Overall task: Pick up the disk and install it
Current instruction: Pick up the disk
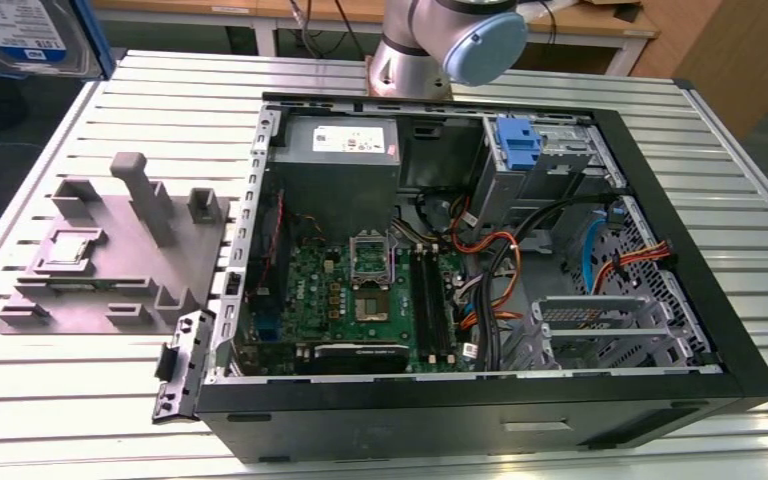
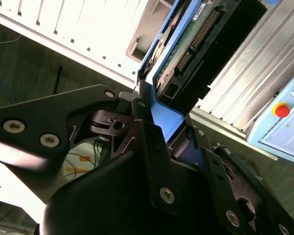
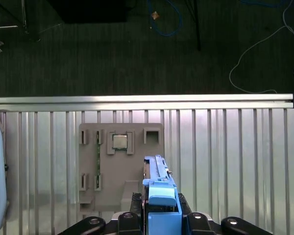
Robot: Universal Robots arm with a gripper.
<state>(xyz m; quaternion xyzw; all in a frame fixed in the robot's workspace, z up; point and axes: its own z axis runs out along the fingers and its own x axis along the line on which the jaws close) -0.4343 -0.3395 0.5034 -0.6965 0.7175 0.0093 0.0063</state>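
The disk (image 1: pixel 31 35), a silver drive with a white-and-blue label in a blue frame, hangs high at the exterior view's upper left, over the table's corner. In the first wrist view the disk (image 3: pixel 158 183) stands edge-on, and my gripper (image 3: pixel 159 215) is shut on its blue frame. Directly below lies a grey fixture plate (image 3: pixel 120 166). The second wrist view shows the green circuit-board side of the disk (image 2: pixel 191 44) between the black fingers (image 2: pixel 149 142) of my gripper (image 2: pixel 169 132).
An open computer case (image 1: pixel 744 390) lies on the slatted table (image 1: pixel 37 420), with a motherboard, loose cables and a drive bay with a blue latch (image 1: pixel 520 145). The grey fixture plate (image 1: pixel 117 250) sits at the exterior view's left. A control pendant (image 2: pixel 281 111) lies on the table.
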